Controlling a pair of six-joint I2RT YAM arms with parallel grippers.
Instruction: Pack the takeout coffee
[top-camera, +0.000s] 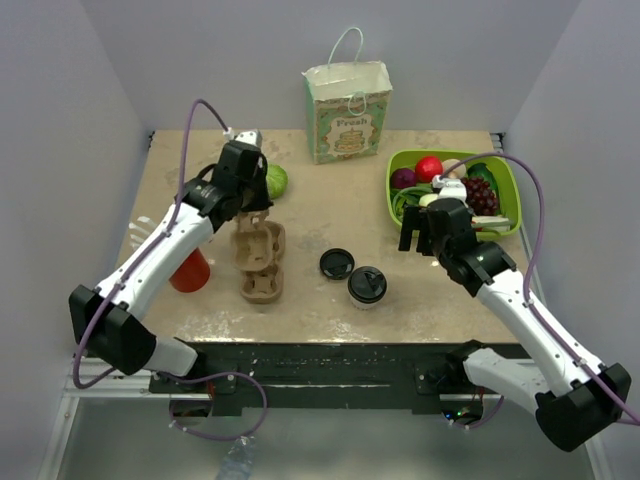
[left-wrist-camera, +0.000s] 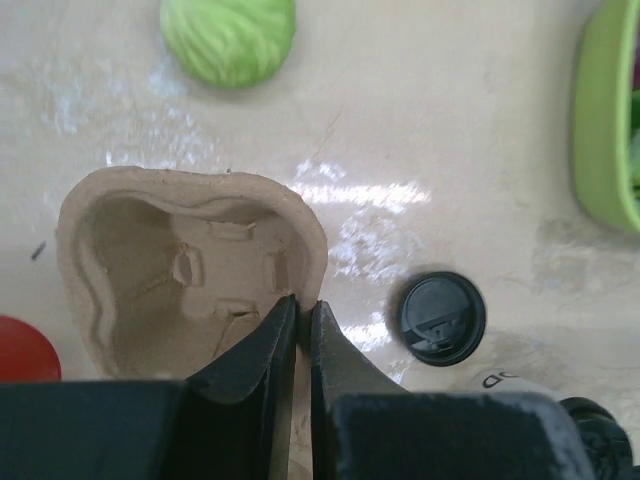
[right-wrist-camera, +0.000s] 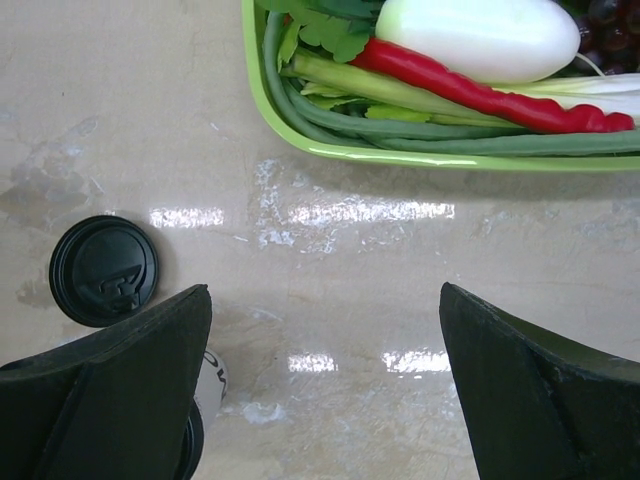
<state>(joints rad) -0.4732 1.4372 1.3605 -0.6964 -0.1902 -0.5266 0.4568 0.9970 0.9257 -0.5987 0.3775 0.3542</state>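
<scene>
The left jaws were clenched on the thin rim of the pulp cup carrier (left-wrist-camera: 180, 260), one finger inside a pocket and one outside. The rest of the carrier lay ahead of them. The takeout coffee (top-camera: 367, 285), a white cup with its black lid on, stood on the worktop (top-camera: 330, 200) well to the right of those jaws, apart from the carrier.

The right jaws hung wide open and held nothing. The coffee sat just beside their left finger, slightly behind its tip and half hidden by it. A loose black lid (right-wrist-camera: 103, 270) lay ahead and to the left of that finger.

The step in hand seemed to be lifting the carrier away. The coffee had not yet been picked up. The next move probably called for the right jaws to draw back and left over the cup. They would need to avoid the loose lid, close round the cup's body and keep it upright.
</scene>
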